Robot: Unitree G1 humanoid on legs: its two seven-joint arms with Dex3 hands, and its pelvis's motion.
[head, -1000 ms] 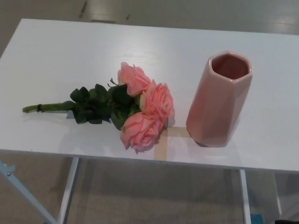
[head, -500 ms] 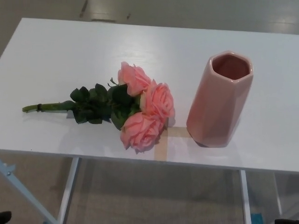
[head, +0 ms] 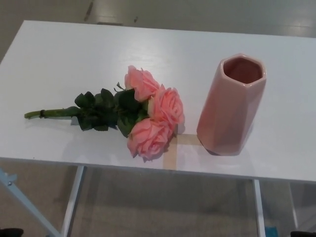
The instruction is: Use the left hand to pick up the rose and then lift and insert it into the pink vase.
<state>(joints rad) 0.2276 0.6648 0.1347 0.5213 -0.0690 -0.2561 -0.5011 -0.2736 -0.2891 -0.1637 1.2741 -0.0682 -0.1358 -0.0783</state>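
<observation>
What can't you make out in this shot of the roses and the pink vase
- Head view: neither robot hand can be identified; only dark slivers sit at the bottom corners, cut by the frame edge.
- Inside of the pink vase: its own wall hides all below the rim.
- Tape cross on the white table: partly covered by the roses and the vase.
- Stem: its upper part is buried under leaves.

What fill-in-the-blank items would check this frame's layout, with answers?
1. The rose bunch has ___ pink blooms.
2. The pink vase stands ___ on the white table.
3. The green stem points toward the robot's ___.
4. The tan tape cross lies between the blooms and the ___.

Answers: three; upright; left; vase
</observation>
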